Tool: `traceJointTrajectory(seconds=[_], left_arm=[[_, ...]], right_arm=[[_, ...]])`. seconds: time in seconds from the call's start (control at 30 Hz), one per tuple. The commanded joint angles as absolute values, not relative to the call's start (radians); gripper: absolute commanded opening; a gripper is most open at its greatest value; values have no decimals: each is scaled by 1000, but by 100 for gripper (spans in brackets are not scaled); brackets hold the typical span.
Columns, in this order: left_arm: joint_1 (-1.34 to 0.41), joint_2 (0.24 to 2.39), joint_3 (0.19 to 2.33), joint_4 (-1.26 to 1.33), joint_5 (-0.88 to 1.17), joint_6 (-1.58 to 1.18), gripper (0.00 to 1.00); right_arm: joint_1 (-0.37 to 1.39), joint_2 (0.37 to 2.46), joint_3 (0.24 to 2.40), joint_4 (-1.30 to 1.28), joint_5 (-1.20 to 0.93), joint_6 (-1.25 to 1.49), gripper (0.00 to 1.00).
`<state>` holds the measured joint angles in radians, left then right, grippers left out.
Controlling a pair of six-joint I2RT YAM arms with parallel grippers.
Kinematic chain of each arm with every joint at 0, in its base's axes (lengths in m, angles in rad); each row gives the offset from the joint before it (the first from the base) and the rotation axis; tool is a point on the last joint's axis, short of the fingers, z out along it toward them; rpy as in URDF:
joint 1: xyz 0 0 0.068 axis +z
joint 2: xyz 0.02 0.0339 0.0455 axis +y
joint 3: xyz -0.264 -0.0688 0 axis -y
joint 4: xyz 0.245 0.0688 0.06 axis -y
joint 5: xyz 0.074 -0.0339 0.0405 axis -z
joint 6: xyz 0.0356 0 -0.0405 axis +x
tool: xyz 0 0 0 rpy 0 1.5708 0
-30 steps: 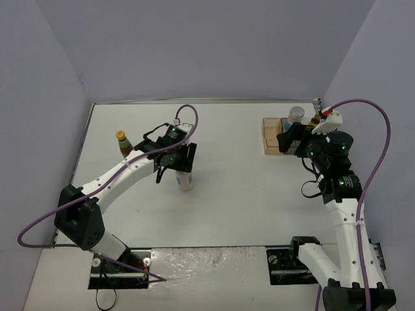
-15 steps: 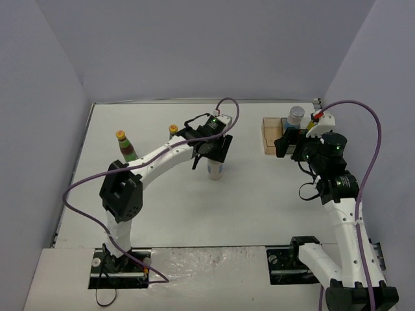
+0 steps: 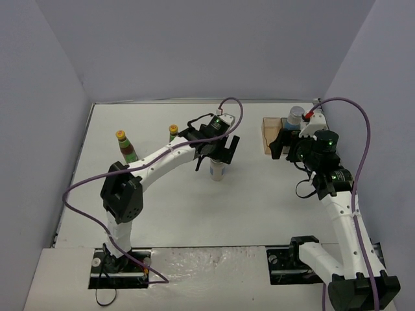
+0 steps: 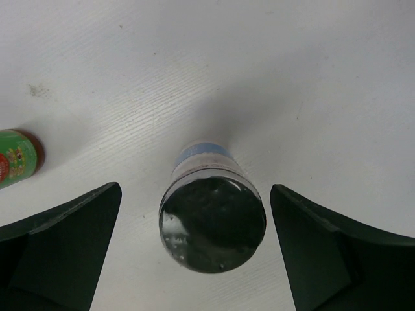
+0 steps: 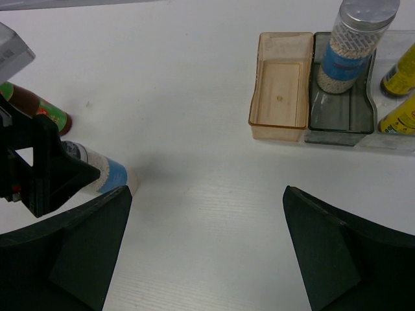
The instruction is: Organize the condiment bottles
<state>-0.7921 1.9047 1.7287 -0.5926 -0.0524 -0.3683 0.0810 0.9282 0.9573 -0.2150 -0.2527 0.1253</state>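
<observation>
Shaker with silver top and white-blue body [image 4: 213, 223] stands alone on the white table [image 4: 311, 78], untouched inside the wide-spread left gripper [image 4: 194, 186], likely set where the spread right gripper [image 5: 207, 190] can reach it.

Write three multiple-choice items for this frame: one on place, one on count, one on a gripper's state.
1. The stowed shaker stands: A on a plate; B in a grey compartment; C inside a bowl.
2. Yellow-capped dark bottles on the table: A two; B three; C four.
3. The left gripper is: A shut on a bottle; B out of view; C open around the loose shaker.
Key: B, grey walls surround its base; A, the second stands nearby; C, both fingers stand clear of its silver top.
</observation>
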Motion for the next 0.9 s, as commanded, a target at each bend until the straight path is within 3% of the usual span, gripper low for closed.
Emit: traceJointTrajectory(seconds=[0.0,0.37,0.63,0.87], left_arm=[[-792,1643,1688,-550,-137,-380,97],[-695,1084,1156,-544,-292,-464,97],[-495,794,954,-676,-321,-450,97],[-392,683,872,-713,-323,-414,97]], right_arm=[[158,987,1020,-176,-270,105,100],[545,1208,1079,-102,-117,77,100],[658,1414,1136,-28,-59,50,100],[673,1573,1169,38,-9,27,100]])
